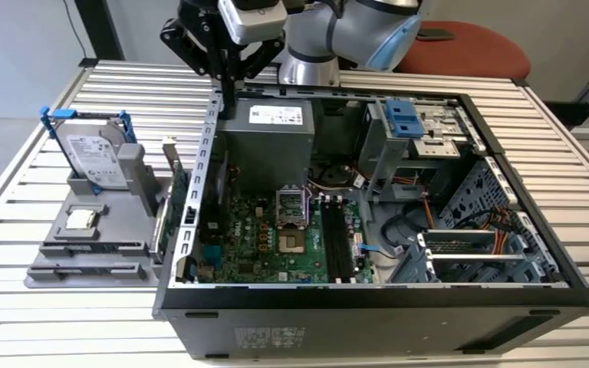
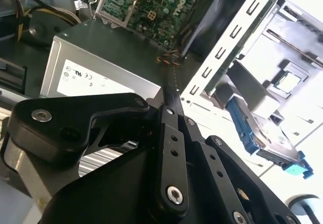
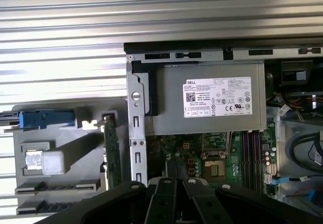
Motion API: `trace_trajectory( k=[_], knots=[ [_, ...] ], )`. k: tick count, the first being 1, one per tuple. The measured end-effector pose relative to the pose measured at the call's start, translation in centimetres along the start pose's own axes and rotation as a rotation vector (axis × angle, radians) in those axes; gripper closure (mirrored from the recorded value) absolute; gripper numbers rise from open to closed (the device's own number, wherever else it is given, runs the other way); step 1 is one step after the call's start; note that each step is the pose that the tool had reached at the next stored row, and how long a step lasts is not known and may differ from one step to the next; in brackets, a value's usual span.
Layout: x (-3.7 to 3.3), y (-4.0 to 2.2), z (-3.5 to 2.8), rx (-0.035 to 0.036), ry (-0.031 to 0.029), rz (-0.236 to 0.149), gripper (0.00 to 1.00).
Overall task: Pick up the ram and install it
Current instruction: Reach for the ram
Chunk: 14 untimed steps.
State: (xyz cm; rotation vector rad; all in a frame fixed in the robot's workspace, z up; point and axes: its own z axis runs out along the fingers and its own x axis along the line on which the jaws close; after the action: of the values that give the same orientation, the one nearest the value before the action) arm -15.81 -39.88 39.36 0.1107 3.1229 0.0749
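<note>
Plainly, the claw [image 2: 169,94] is clenched: in the second wrist view its two dark fingers meet in a point, and nothing shows between them. It hangs just above the power supply [image 1: 266,146], at that box's outer corner, where the wall of the case [image 1: 376,295] runs.

Just beside the power supply, deeper in the case, lies the motherboard [image 1: 258,245] with its long dark memory slots [image 1: 337,238]. Whether the ram already sits in one of them I cannot tell. Well apart from the power supply, outside the case wall toward the exterior view's left, a grey holder [image 1: 39,272] stands on the slatted bench [image 1: 581,192]. Its long slotted rests [image 3: 58,187] look bare, so I cannot place the ram there either.

By my judgement the ram will handle as a light, stiff and thin stick, easily harmed at its chips and contact edge. It is best pinched across its flat faces near the middle of the upper edge, or at the short ends, and kept square to the slot.

Counted:
- one claw
- one power supply
- one case
- one motherboard
- one holder with two slotted rests
- one hard drive [image 1: 95,157] in a blue frame
- one green expansion card [image 1: 179,211]
- one processor chip [image 1: 80,220]
</note>
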Motion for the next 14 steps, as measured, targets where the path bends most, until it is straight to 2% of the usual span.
trace_trajectory(
  k=[9, 14],
  knots=[
    [1.38, -0.09, -0.01, 0.0011, 0.0173, 0.001, 1.00],
    [1.90, -0.13, -0.03, 0.0022, 0.0329, 0.002, 1.00]
  ],
)
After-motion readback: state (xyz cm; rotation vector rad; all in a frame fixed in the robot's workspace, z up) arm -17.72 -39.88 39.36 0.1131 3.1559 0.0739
